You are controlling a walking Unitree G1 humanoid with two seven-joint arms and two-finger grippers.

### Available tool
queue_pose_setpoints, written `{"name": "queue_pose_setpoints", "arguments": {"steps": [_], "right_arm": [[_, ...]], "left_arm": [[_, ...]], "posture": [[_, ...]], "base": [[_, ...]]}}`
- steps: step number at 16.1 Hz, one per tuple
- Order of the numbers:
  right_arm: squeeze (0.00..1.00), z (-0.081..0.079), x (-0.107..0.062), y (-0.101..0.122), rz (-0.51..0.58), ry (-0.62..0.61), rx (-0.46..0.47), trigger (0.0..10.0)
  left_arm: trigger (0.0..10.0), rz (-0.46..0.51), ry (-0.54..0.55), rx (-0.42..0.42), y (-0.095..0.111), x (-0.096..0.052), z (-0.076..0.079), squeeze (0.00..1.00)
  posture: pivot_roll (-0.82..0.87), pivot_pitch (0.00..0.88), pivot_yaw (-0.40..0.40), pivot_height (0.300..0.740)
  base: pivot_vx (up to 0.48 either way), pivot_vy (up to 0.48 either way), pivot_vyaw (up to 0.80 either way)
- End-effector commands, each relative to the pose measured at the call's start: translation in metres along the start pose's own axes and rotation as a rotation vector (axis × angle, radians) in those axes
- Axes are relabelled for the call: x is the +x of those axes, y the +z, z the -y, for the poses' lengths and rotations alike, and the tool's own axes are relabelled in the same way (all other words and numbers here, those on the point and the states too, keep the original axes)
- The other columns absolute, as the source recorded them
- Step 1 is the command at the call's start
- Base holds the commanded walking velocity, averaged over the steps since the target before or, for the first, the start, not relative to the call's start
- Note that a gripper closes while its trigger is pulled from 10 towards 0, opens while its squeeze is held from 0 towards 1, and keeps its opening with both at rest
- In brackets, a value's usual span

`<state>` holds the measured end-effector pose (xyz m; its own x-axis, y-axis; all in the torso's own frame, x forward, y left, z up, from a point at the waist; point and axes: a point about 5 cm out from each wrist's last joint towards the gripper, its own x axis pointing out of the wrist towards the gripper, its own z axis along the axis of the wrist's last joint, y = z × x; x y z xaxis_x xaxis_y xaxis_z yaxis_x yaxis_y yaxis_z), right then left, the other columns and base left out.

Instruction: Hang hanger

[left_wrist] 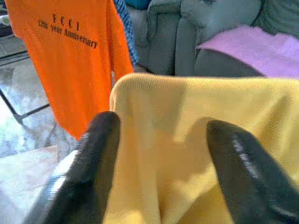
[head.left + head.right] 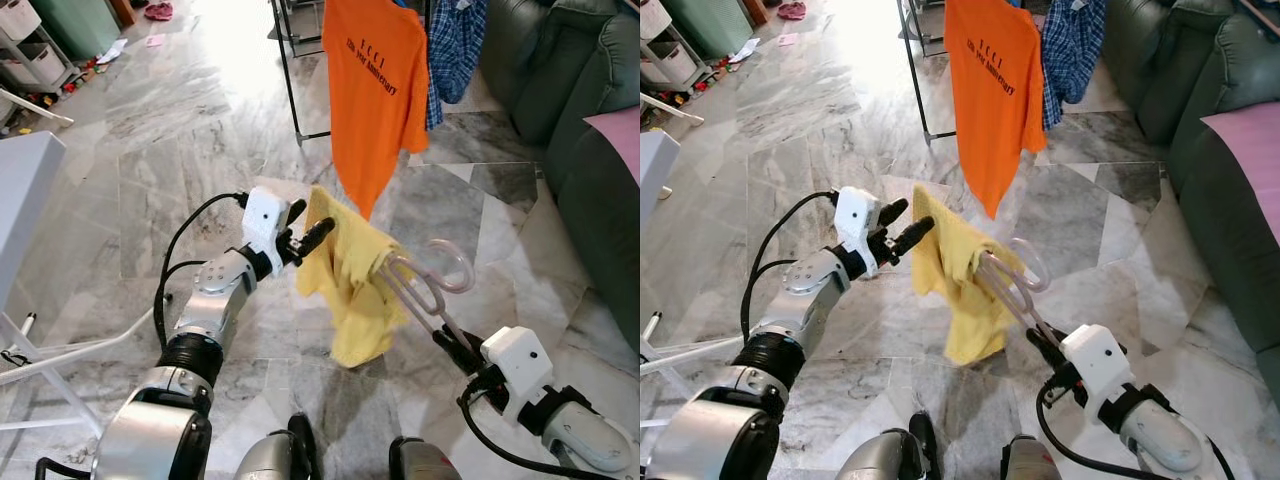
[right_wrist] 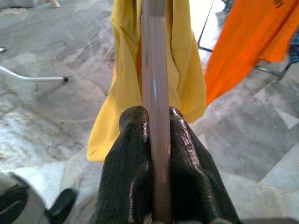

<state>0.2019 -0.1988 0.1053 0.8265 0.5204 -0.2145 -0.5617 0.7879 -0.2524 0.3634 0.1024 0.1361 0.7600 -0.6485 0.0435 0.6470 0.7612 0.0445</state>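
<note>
Reading off the orange T-shirt [image 2: 373, 90], I can make out dark print across the chest: "12th year Anniversary" under a line of spaced capitals that looks like "F C C I" in the left wrist view. It hangs from a black rack [image 2: 288, 80], with a blue checked shirt [image 2: 455, 50] beside it, over a grey marble floor [image 2: 180, 150]. In front of the robot, held in the air between its two arms, is the pale pink plastic hanger [image 2: 425, 280] with a yellow garment [image 2: 350, 280] draped over it and drooping toward the floor. The right claw [image 2: 447, 341] reaches up and forward from the lower right, its forearm low and angled inward, and its two black fingers [image 3: 135, 177] are pressed together on the hanger's straight bar, which runs between them in the right wrist view. The left arm is raised with the elbow bent, forearm pointing toward the rack, and the left claw [image 2: 305, 230] sits at the upper edge of the yellow cloth; its fingers [image 1: 88, 168] stand apart, with the hemmed edge of the cloth lying between them, and I cannot tell whether either touches it. A dark green sofa [image 2: 590, 150] with a pink cloth [image 2: 618, 135] on it lines the right side of the room.
</note>
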Motion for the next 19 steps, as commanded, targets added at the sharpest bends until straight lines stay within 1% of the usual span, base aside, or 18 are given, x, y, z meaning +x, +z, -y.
{"name": "queue_pose_setpoints", "arguments": {"steps": [1,3,5,6,8,9,10,11,12,15,19], "right_arm": [[0.00,-0.005,0.000,0.020,0.090,0.042,-0.003,10.0],[0.00,-0.007,-0.004,0.027,0.101,0.083,0.010,10.0],[0.00,-0.010,-0.006,0.031,0.102,0.119,0.026,10.0],[0.00,-0.013,-0.010,0.035,0.101,0.161,0.047,10.0],[0.00,-0.015,-0.012,0.036,0.093,0.178,0.051,10.0],[0.00,-0.014,-0.013,0.035,0.083,0.178,0.048,10.0],[0.00,-0.014,-0.013,0.035,0.079,0.177,0.049,10.0],[0.00,-0.014,-0.013,0.035,0.076,0.179,0.053,10.0],[0.00,-0.014,-0.013,0.035,0.076,0.179,0.053,10.0],[0.00,-0.014,-0.014,0.034,0.060,0.181,0.056,10.0],[0.00,-0.013,-0.014,0.030,0.047,0.174,0.053,10.0]], "left_arm": [[10.0,-0.019,0.006,0.037,-0.002,-0.005,-0.007,1.00],[10.0,-0.052,0.016,0.063,-0.006,-0.008,-0.012,1.00],[10.0,-0.068,0.013,0.067,-0.009,-0.009,-0.013,1.00],[10.0,-0.079,0.011,0.073,-0.012,-0.010,-0.014,1.00],[10.0,-0.086,0.022,0.080,-0.013,-0.011,-0.015,1.00],[1.9,-0.090,0.037,0.086,-0.014,-0.011,-0.016,1.00],[0.0,-0.092,0.035,0.077,-0.015,-0.012,-0.016,0.00],[0.0,-0.113,0.045,0.088,-0.019,-0.014,-0.017,0.00],[0.0,-0.113,0.045,0.088,-0.019,-0.014,-0.017,0.00],[0.0,-0.128,0.101,0.094,-0.019,-0.017,-0.025,0.00],[0.0,-0.119,0.128,0.087,-0.017,-0.018,-0.029,0.00]], "posture": [[-0.29,0.219,0.158,0.740],[-0.29,0.220,0.157,0.740],[-0.29,0.220,0.156,0.740],[-0.29,0.220,0.156,0.740],[-0.30,0.220,0.157,0.740],[-0.30,0.221,0.157,0.740],[-0.30,0.222,0.158,0.740],[-0.30,0.222,0.157,0.740],[-0.30,0.222,0.157,0.740],[-0.30,0.222,0.157,0.740],[-0.30,0.219,0.156,0.740]], "base": [[0.000,0.000,0.00],[0.000,0.000,0.00],[0.000,0.000,0.00],[0.000,0.000,0.00],[0.000,0.000,0.00],[0.000,0.000,0.00],[0.000,0.000,0.00],[0.000,0.000,0.00],[0.000,0.000,0.00],[0.000,0.000,0.00],[0.000,0.000,0.00]]}}
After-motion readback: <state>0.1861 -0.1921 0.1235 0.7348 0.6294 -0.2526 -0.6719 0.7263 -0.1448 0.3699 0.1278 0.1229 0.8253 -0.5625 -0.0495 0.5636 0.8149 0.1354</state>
